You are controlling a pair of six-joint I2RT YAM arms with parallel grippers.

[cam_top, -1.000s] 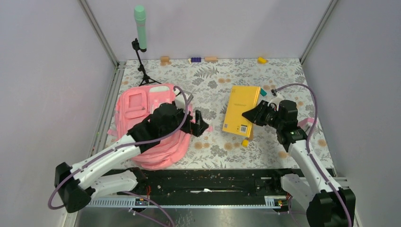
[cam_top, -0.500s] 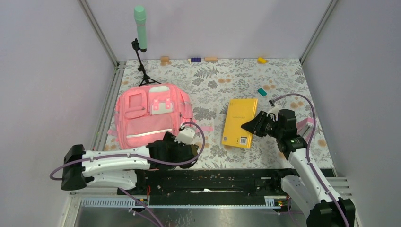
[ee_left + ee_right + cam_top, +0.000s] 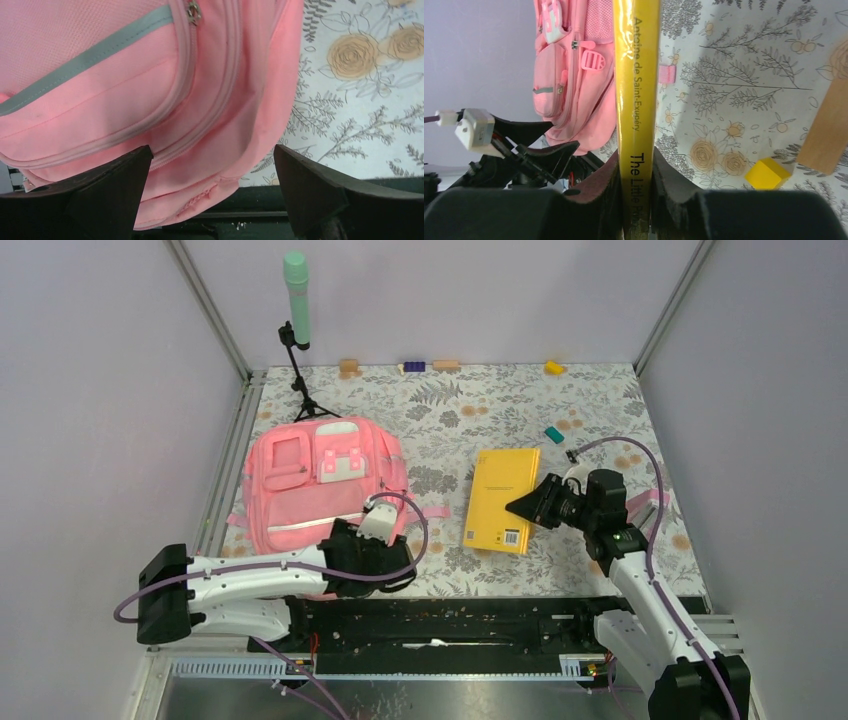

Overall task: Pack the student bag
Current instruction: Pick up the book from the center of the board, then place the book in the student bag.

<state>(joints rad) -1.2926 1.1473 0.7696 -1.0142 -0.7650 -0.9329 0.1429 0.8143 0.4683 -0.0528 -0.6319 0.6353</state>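
The right gripper (image 3: 636, 172) clamps the yellow book (image 3: 500, 498) by its spine, probably to carry it left to the bag (image 3: 310, 485). The left gripper (image 3: 212, 165) stands wide open over the bag's near right corner, likely to open it; the bag lies flat on the counter's (image 3: 450, 410) left side.

My left arm (image 3: 250, 575), white links with black joints, lies low and reaches rightward along the near edge. Its black two-finger left gripper (image 3: 212, 165) has the jaws spread wide. My right arm (image 3: 645, 585) rises from its base with the elbow bent and the wrist turned left. The right gripper (image 3: 636, 170) is clamped across the spine of a thin yellow paperback book (image 3: 636, 75).
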